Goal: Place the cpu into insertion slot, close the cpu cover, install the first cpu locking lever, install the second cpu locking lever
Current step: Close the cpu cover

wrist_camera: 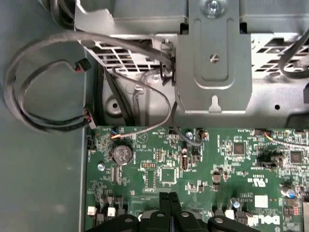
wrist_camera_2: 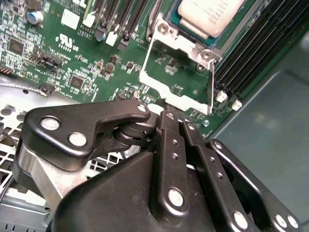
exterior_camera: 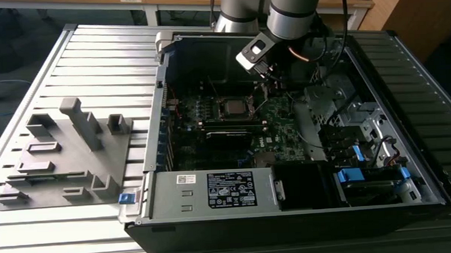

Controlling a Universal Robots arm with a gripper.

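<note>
One cpu (wrist_camera_2: 208, 13) lies in its socket. One cpu cover (wrist_camera_2: 176, 99) stands swung open. The single tool (wrist_camera_2: 175, 120), fingers clenched together, sits at the cover's edge.

Silver-grey cpu (wrist_camera_2: 210, 14), shiny silver cpu cover (wrist_camera_2: 176, 99)

Slatted metal table (exterior_camera: 95, 58) carries open computer case (exterior_camera: 289, 228), centre-right of exterior view. Grey moulded fixture (exterior_camera: 69, 160) on table at exterior view's left. White-labelled power supply box (exterior_camera: 212, 191) in case, lower centre. First wrist view: green motherboard (wrist_camera: 159, 174), coin battery (wrist_camera: 121, 154) on it, black cable loop (wrist_camera: 29, 116) beside board.
</note>
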